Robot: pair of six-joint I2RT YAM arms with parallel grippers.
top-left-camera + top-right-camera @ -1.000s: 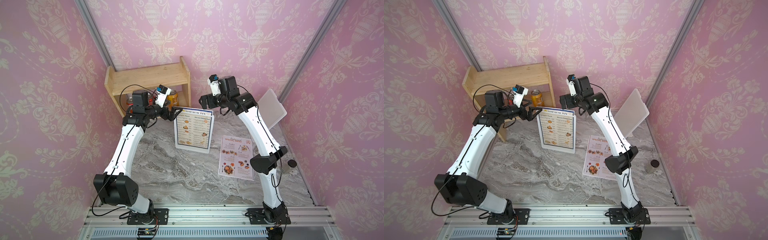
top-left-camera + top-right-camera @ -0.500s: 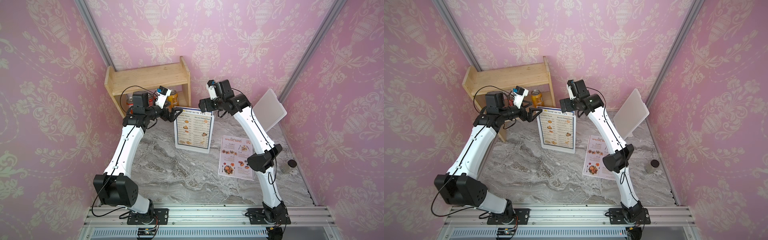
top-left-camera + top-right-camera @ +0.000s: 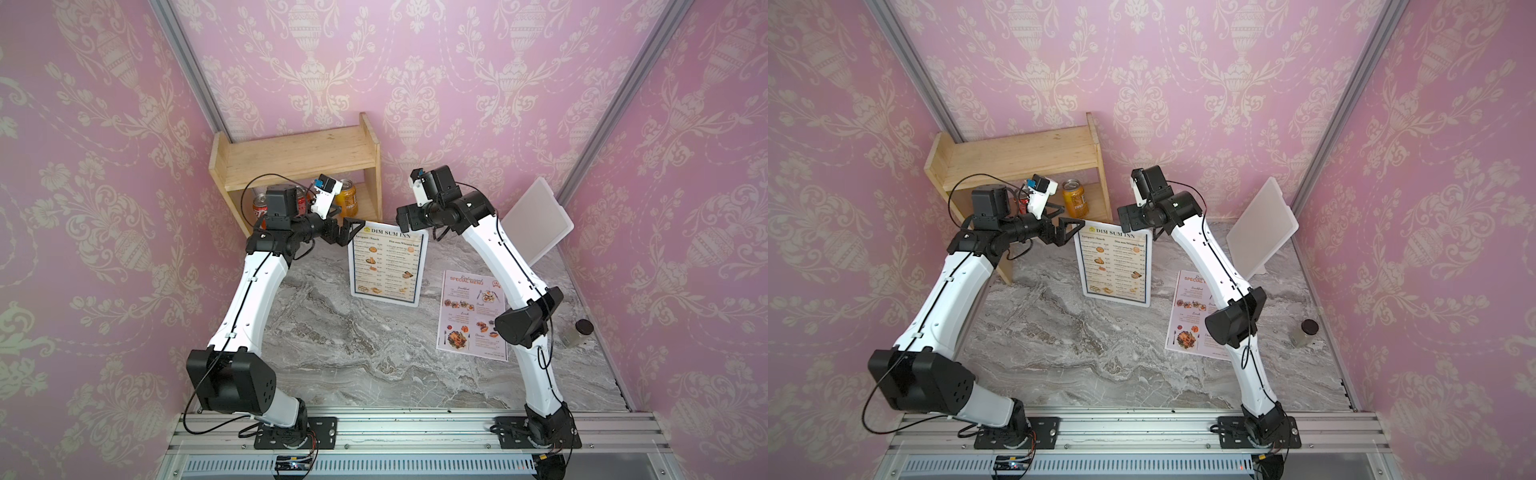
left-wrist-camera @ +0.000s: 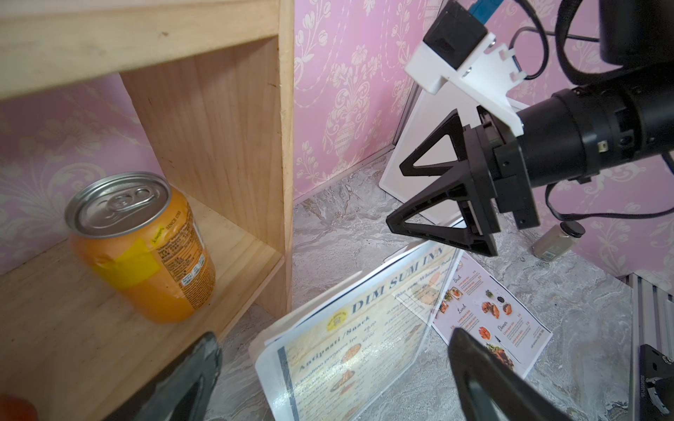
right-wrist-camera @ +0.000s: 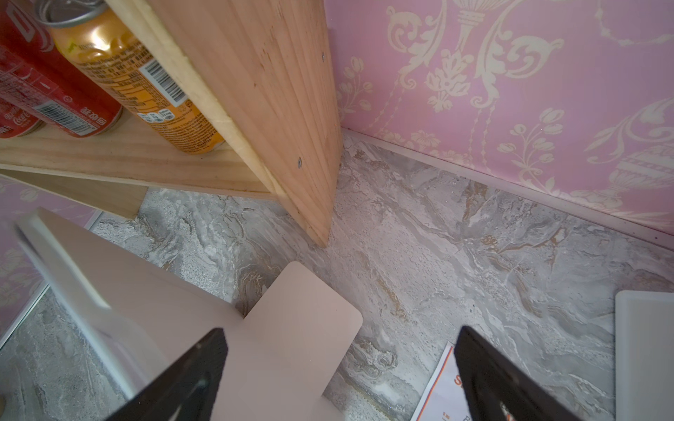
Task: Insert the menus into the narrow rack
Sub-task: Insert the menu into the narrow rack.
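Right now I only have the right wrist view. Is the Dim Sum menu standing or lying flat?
Observer: Standing. The DIM SUM INN menu is upright mid-table, and its printed side shows in both top views.
Operator: Left hand?
Observer: The left hand is open beside that menu's top corner, with nothing in it.
Operator: Other menu?
Observer: The SPECIAL MENU sheet lies flat on the table, next to the right arm.
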